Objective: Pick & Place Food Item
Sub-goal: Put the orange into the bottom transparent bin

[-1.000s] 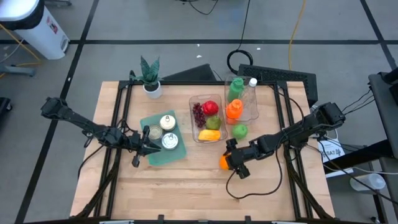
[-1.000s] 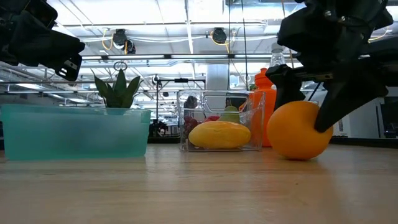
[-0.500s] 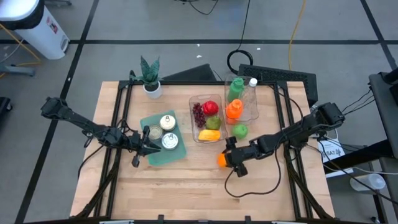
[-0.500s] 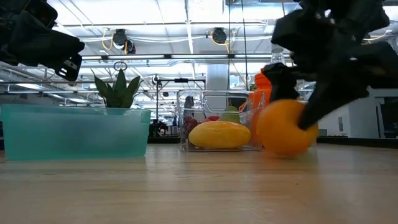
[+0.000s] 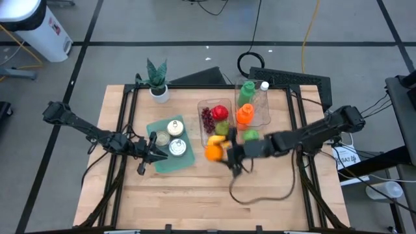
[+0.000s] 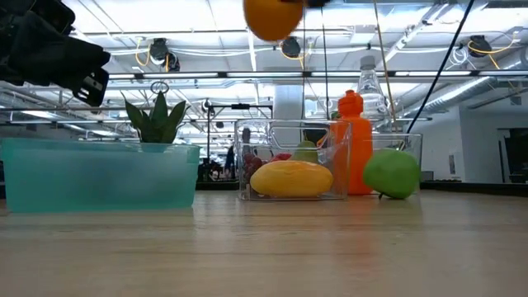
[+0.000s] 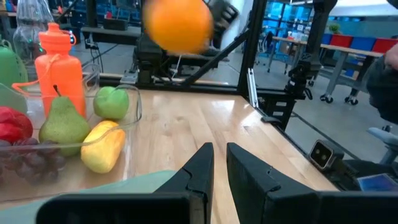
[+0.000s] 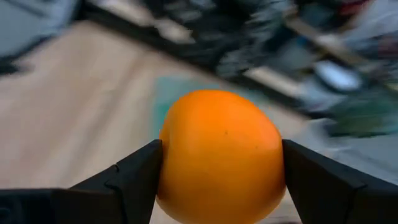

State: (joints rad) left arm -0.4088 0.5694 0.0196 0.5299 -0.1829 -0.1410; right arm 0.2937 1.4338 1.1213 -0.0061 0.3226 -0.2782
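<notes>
Right gripper [image 5: 223, 153] has its jaws clamped on the orange [image 5: 213, 153], held well up off the surface [image 5: 195, 195], just beside the clear fruit bin [image 5: 203, 123]. Left gripper [image 5: 156, 149] hangs over the teal tray [image 5: 162, 162], jaws nearly closed, empty.
</notes>
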